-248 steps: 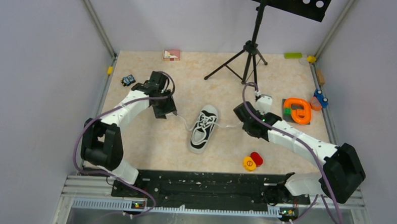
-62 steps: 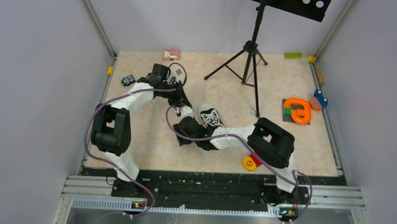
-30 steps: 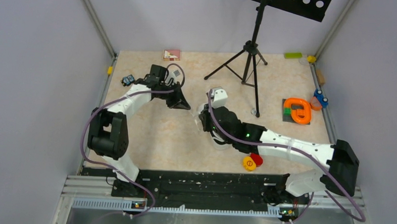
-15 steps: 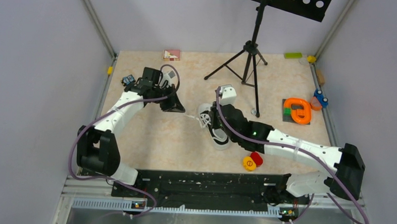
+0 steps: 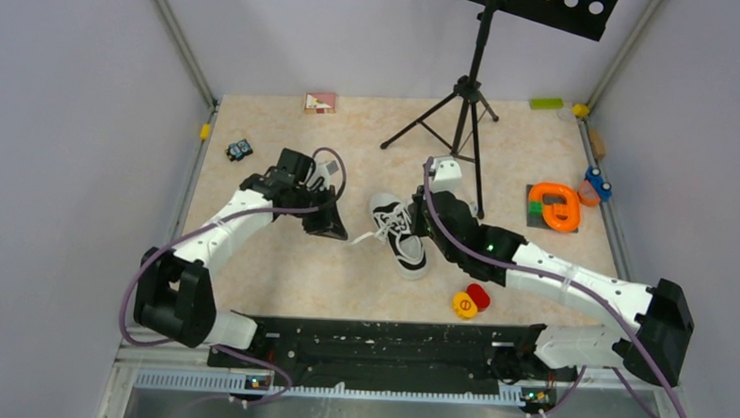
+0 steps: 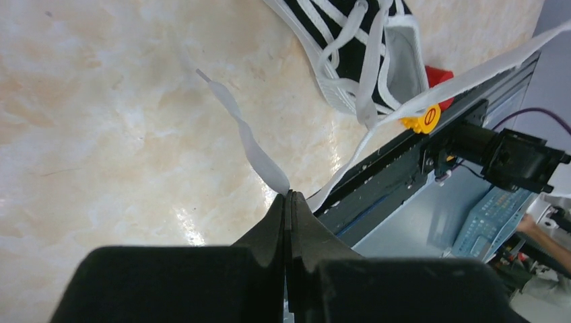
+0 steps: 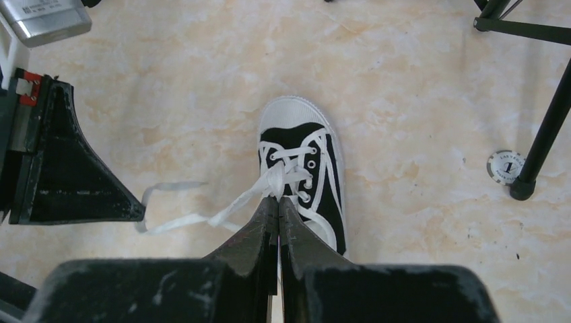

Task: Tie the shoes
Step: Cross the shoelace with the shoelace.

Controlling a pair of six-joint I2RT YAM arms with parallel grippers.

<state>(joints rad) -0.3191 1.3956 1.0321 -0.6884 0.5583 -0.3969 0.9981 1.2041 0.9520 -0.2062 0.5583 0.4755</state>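
Note:
The shoe, a small black sneaker [image 5: 404,246] with a white toe cap, lies mid-table with its toe pointing away. My left gripper [image 5: 340,233] sits just left of it, shut on a white lace [image 6: 252,145]. One end of that lace trails loose on the table and the other strand runs back to the shoe [image 6: 360,47]. My right gripper [image 7: 278,199] is above the shoe's [image 7: 301,161] lacing, shut on a lace pulled up high above the shoe. In the top view the right gripper [image 5: 417,220] hangs over the shoe's right side.
A black tripod stand [image 5: 465,100] rises behind the shoe, with a poker chip [image 7: 505,166] by its foot. Red and yellow discs [image 5: 471,301] lie near the front. An orange ring toy [image 5: 555,206] is at the right, a toy car [image 5: 240,150] and a card box [image 5: 320,102] at the back left.
My left gripper has moved toward the front and right with the lace, closer to the shoe. My right gripper has shifted right, uncovering most of the shoe.

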